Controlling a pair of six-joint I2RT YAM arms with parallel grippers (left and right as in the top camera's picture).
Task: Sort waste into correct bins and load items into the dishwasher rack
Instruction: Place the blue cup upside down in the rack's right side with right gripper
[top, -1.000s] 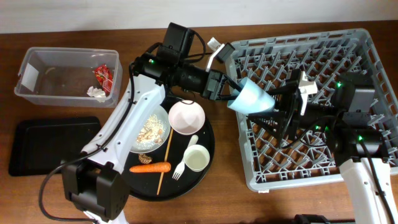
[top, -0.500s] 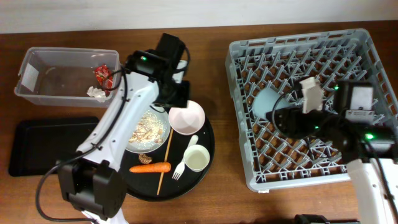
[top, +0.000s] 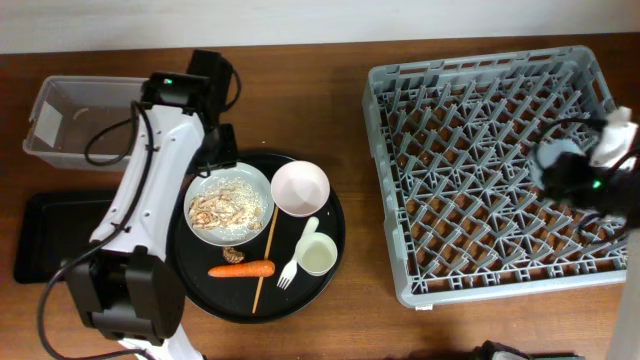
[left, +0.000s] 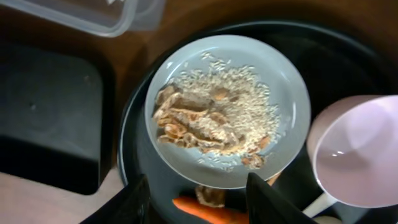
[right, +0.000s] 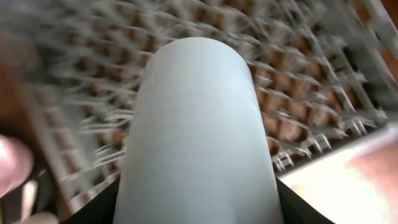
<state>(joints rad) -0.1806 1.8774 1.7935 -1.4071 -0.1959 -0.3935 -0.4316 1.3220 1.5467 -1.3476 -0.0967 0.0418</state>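
Observation:
My left gripper (left: 199, 202) hangs open over the white plate (left: 227, 109), which holds rice with brown meat bits (left: 211, 118). Nothing is between its fingers; the carrot (left: 205, 210) and the brown scrap (left: 211, 194) lie just off the plate's near side. In the overhead view the left gripper (top: 222, 158) is at the plate's (top: 230, 205) upper left edge. My right gripper (right: 196, 205) is shut on the light blue cup (right: 199, 124), above the dishwasher rack (top: 480, 170) near its right side. The overhead view shows the right gripper (top: 558, 167) and the cup is partly visible there.
On the round black tray (top: 335, 215) sit a white bowl (top: 300, 187), a small white cup (top: 318, 255), a white fork (top: 298, 262), a wooden stick (top: 268, 255) and the carrot (top: 241, 269). The clear tub (top: 85, 120) and the flat black tray (top: 50, 235) lie to the left.
The left gripper let go of the blue cup and swung back left over the plate. The right gripper carried the cup right, across the rack.

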